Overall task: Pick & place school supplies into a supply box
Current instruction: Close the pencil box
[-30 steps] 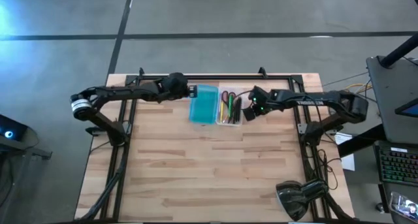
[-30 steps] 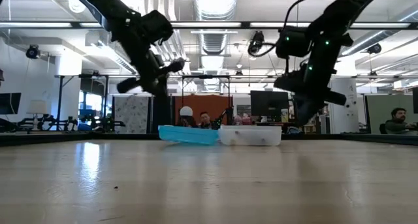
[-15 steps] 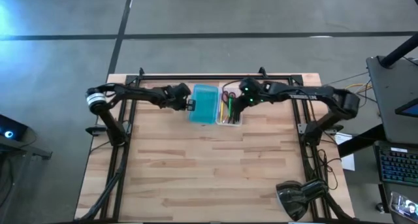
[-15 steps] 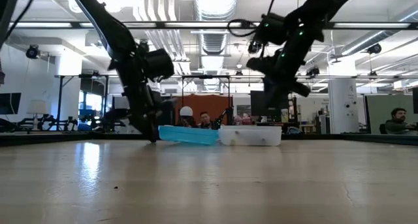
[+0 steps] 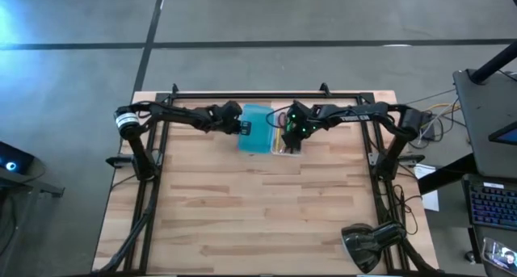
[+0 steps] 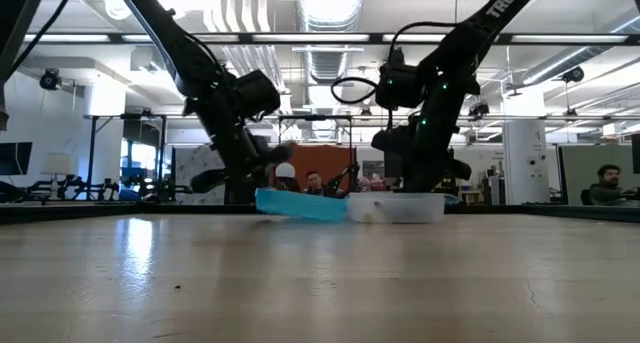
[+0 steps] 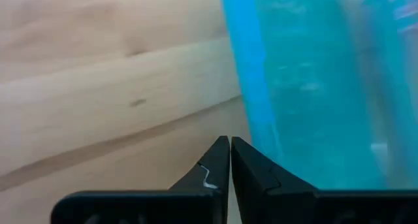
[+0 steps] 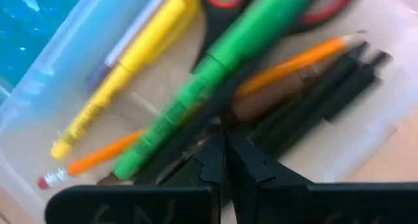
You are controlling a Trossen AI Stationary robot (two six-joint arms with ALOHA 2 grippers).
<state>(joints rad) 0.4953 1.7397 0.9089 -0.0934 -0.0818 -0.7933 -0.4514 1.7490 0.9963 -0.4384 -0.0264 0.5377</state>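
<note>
While both arms reach in from the two sides, the supply box (image 5: 268, 130) lies opened flat near the far edge of the table (image 5: 258, 212), about midway along it; its teal lid half (image 5: 254, 129) is toward the left arm and its clear tray half (image 5: 286, 140) toward the right. The left gripper (image 5: 242, 128) sits low at the lid's outer edge, its fingers (image 7: 219, 168) pinched together with nothing between them (from its wrist view the blue rim lies just beyond the tips, though whether they touch it I cannot tell); in the low view the lid (image 6: 300, 204) is tilted, its outer edge raised off the wood. The right gripper (image 5: 292, 128) hangs directly over the tray, fingers (image 8: 219, 162) likewise clenched on nothing, tips down among the contents. Inside the tray lie a green pen (image 8: 215, 77), a yellow pen (image 8: 121, 83), an orange pencil (image 8: 297, 57) with a pink eraser end, several dark pens (image 8: 326, 93) and the red-handled scissors (image 8: 326, 5), some of them overlapping. Beyond the table a person (image 6: 606, 183) sits at a desk.
</note>
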